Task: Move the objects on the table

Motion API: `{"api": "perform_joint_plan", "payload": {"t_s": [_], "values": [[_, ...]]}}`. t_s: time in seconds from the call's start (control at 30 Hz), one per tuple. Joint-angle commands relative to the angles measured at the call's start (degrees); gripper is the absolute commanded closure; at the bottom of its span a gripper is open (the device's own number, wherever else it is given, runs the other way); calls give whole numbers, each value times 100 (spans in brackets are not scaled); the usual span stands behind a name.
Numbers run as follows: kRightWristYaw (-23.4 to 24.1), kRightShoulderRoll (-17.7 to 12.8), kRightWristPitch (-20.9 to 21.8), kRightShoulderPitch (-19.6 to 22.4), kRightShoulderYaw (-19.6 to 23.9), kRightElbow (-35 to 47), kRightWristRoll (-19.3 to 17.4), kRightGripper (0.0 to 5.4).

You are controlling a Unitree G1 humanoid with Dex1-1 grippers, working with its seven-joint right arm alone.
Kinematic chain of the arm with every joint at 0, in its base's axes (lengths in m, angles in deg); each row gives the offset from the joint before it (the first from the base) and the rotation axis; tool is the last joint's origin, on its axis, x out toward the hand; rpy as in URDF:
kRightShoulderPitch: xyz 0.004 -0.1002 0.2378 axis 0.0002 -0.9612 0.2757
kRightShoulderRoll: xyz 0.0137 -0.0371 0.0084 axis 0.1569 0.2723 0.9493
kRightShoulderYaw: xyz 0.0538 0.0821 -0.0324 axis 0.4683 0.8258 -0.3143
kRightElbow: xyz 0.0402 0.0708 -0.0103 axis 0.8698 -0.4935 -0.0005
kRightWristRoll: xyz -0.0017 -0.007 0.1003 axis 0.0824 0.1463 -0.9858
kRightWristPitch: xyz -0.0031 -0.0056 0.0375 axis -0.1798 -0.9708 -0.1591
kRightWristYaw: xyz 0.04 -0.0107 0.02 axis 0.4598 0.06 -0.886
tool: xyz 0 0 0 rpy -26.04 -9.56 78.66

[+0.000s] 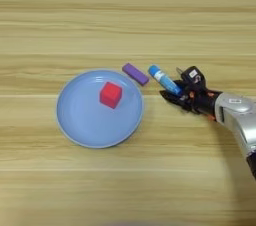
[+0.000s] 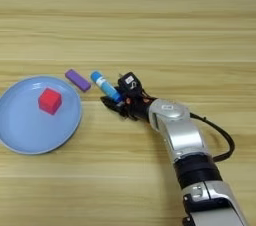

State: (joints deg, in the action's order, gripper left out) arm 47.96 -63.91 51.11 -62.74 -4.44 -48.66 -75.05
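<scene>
Centrally, one small red cube (image 1: 110, 94) sits on one round pale-blue plate (image 1: 80, 125), a little above and right of the plate's middle, resting flat with one corner turned toward the camera. One flat purple bar (image 1: 135, 74) lies on the light tan wood-grain table (image 1: 125, 15) just beyond the plate's upper right rim, close to it but whether it touches the rim cannot be told; its long axis runs diagonally from upper left to lower right. One blue glue-stick tube with a white band (image 1: 163, 81) lies just right of the bar, apart from it, on a similar diagonal, the white band near its upper left end. Count so far: one cube, one bar, one tube, one plate; no pliers seen in either view. The right gripper of two black fingers (image 2: 116, 101) is at the tube's lower right end, one finger (image 2: 129, 82) above the tube and the other low beside it, so the tube's end lies between them; whether they are pressing on it or only bracketing it cannot be told. The silver forearm (image 2: 175, 130) enters from the lower right, with a black cable (image 2: 220, 137) looping along its right side.
</scene>
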Motion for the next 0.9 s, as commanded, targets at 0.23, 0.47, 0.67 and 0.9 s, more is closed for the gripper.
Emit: {"api": "perform_joint_plan", "payload": {"t_s": [0.23,0.47,0.67,0.9], "values": [[134,-79,76,422,99,191,-33,402],[162,-71,44,434,144,293,-84,402],[197,-48,14,488,263,455,-174,402],[259,-106,-33,668,482,675,-307,402]]}}
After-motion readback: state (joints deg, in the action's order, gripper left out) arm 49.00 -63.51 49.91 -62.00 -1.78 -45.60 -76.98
